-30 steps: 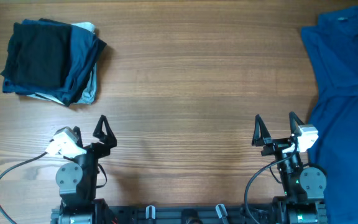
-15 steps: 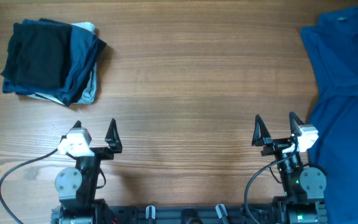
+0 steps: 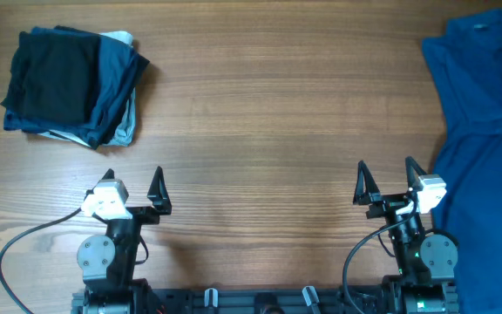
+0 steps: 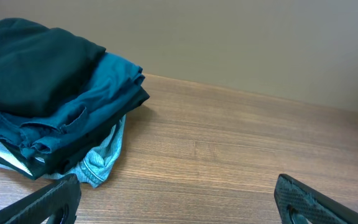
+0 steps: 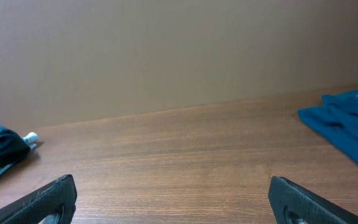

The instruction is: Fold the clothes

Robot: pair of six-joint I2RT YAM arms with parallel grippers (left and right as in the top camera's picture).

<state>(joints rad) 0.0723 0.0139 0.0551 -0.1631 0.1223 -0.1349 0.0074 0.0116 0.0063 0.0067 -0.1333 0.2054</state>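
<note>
A black garment (image 3: pixel 52 77) lies folded on top of a pile at the far left of the table. No logo or lettering shows on it, so I cannot tell whether it is the black T-shirt. It also shows in the left wrist view (image 4: pixel 33 62). My left gripper (image 3: pixel 133 179) is open and empty near the front edge, well short of the pile; in its own view (image 4: pixel 179 205) only bare wood lies between the fingers. My right gripper (image 3: pixel 386 170) is open and empty at the front right, also seen in its own view (image 5: pixel 176 199).
Under the black garment lie dark navy-blue folded garments (image 3: pixel 116 78) and a pale one (image 3: pixel 125 131). A bright blue collared shirt (image 3: pixel 486 113) lies spread along the right edge, close to my right arm. A plain wall stands behind the table.
One second ago my left gripper was turned at an angle; it swung round to point straight ahead. Since half a second ago nothing has moved. The right arm stayed still.
</note>
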